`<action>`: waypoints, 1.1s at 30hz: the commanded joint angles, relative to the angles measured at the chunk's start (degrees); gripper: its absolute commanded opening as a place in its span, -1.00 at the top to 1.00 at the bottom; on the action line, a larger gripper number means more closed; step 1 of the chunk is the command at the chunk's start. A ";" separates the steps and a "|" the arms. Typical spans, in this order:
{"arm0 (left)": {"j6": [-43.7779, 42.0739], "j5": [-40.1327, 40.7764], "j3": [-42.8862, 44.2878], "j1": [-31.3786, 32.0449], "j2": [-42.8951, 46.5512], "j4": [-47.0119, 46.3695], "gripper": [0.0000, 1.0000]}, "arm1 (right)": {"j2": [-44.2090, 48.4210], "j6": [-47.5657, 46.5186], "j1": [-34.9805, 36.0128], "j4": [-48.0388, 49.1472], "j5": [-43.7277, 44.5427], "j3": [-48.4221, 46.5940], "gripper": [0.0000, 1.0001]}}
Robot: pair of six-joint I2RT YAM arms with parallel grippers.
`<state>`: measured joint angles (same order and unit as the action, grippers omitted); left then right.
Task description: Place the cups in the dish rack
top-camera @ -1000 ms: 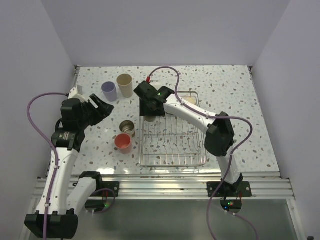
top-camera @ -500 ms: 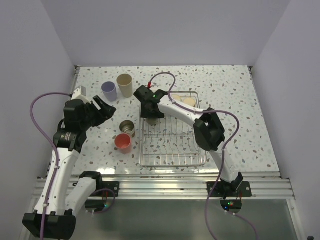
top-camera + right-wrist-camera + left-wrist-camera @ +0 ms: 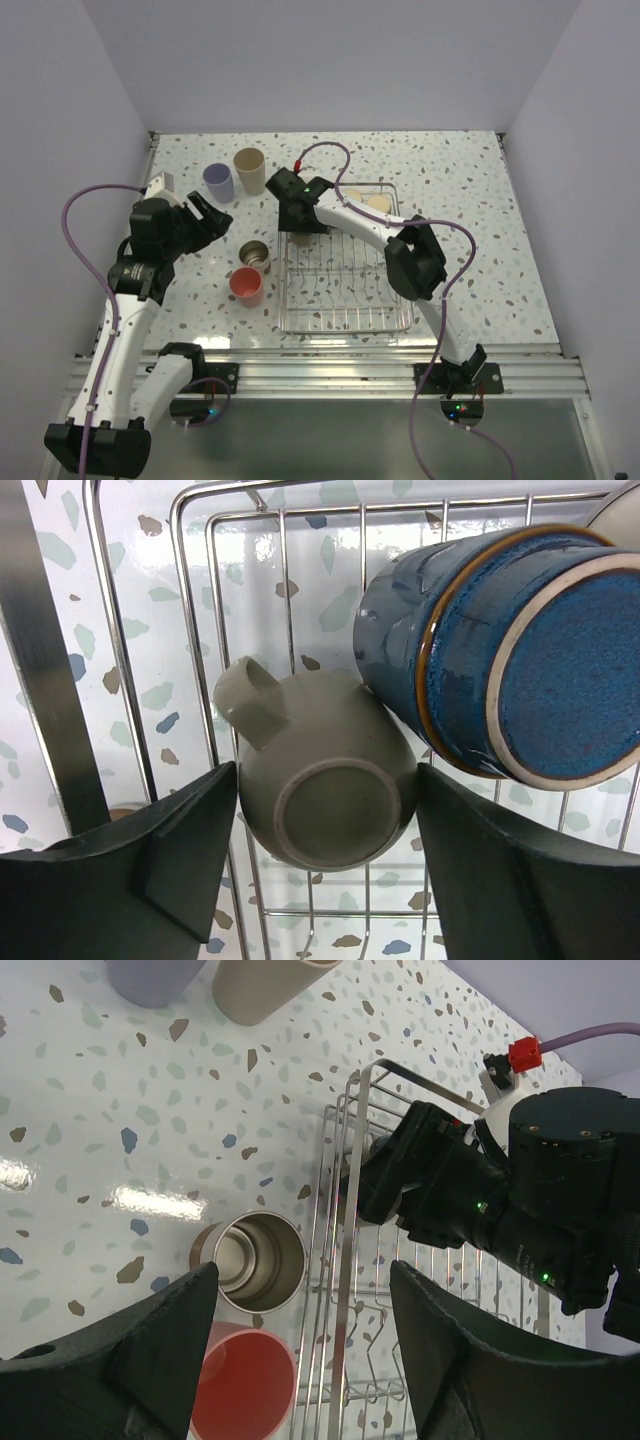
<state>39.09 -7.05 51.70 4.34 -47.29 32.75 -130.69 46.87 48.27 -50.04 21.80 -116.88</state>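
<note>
Within the spread right claw (image 3: 322, 780) an upturned grey mug (image 3: 320, 815) is seen, a dark blue mug (image 3: 500, 650) alongside in the dish rack (image 3: 178, 600); the left claw (image 3: 300, 1275) is likewise spread.

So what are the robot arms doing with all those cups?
They are loading cups into the dish rack. The right gripper sits over the rack's far corner, jaws either side of an upturned grey mug lying beside a blue mug; I cannot tell whether they grip it. The left gripper hovers open above a steel cup and a coral cup on the table. A lavender tumbler and a beige tumbler wait there too.
</note>
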 commanded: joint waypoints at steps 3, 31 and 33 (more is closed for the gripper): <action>-1.65 0.28 0.24 0.58 -0.17 -0.50 -0.46 | 1.84 1.20 -0.11 2.49 -0.18 0.16 -0.64; -0.16 -1.56 -1.78 0.58 0.18 -1.11 -0.43 | 18.19 -1.52 0.77 10.14 -4.49 16.94 -0.72; -0.24 -1.56 -2.13 0.50 0.27 -1.11 -0.43 | 18.89 -1.52 0.77 10.84 -4.49 18.96 -0.26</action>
<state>38.87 -7.73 50.26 4.60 -47.55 32.67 -114.87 45.30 48.86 -40.99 16.97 -100.33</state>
